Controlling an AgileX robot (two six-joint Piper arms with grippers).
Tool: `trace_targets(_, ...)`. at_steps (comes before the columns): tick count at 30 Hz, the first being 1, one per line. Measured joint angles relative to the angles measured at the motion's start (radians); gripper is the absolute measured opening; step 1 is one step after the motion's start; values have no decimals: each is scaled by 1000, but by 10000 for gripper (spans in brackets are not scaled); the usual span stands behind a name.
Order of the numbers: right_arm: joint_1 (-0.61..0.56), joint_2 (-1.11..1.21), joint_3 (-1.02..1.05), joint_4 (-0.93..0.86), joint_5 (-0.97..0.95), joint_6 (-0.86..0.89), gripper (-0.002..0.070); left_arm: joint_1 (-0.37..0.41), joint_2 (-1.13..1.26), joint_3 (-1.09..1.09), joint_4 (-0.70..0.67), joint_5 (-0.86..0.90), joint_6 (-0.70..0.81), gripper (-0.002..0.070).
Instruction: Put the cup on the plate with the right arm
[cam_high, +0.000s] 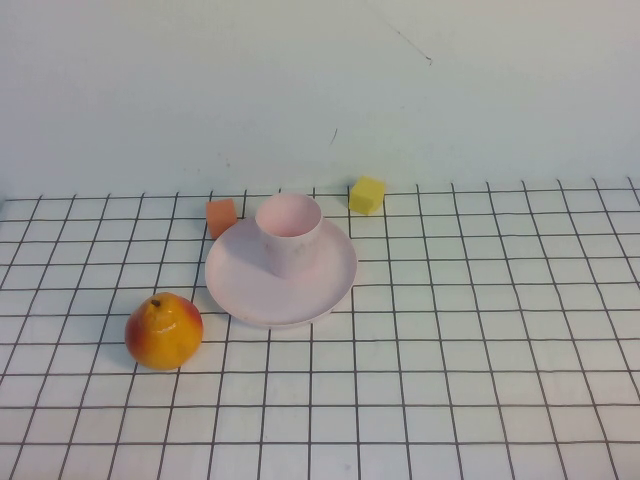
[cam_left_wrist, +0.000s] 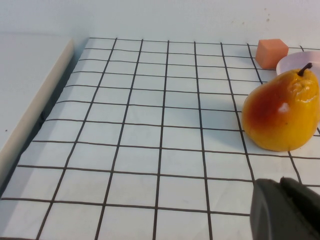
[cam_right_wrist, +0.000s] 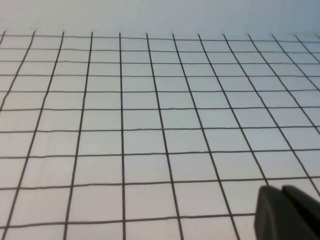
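The pale pink cup (cam_high: 288, 232) stands upright on the pale pink plate (cam_high: 250, 290), toward the plate's far side. The plate's edge also shows in the left wrist view (cam_left_wrist: 295, 62). Neither arm shows in the high view. My left gripper (cam_left_wrist: 280, 185) is shut and empty, low over the table near the pear. My right gripper (cam_right_wrist: 281, 191) is shut and empty over bare gridded table, away from the cup.
A yellow-red pear (cam_high: 164, 330) lies left of the plate, also in the left wrist view (cam_left_wrist: 282, 114). An orange cube (cam_high: 221, 217) sits behind the plate's left side, a yellow cube (cam_high: 366, 195) behind its right. The table's left edge (cam_left_wrist: 35, 105) shows.
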Motion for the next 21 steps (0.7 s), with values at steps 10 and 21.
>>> trace_targets(10,0,0,0,7,0,0,-2,0,0,0,0,0,0,-3)
trace_targets(21,0,0,0,8,0,-6,-2,-14,0,0,0,0,0,-3)
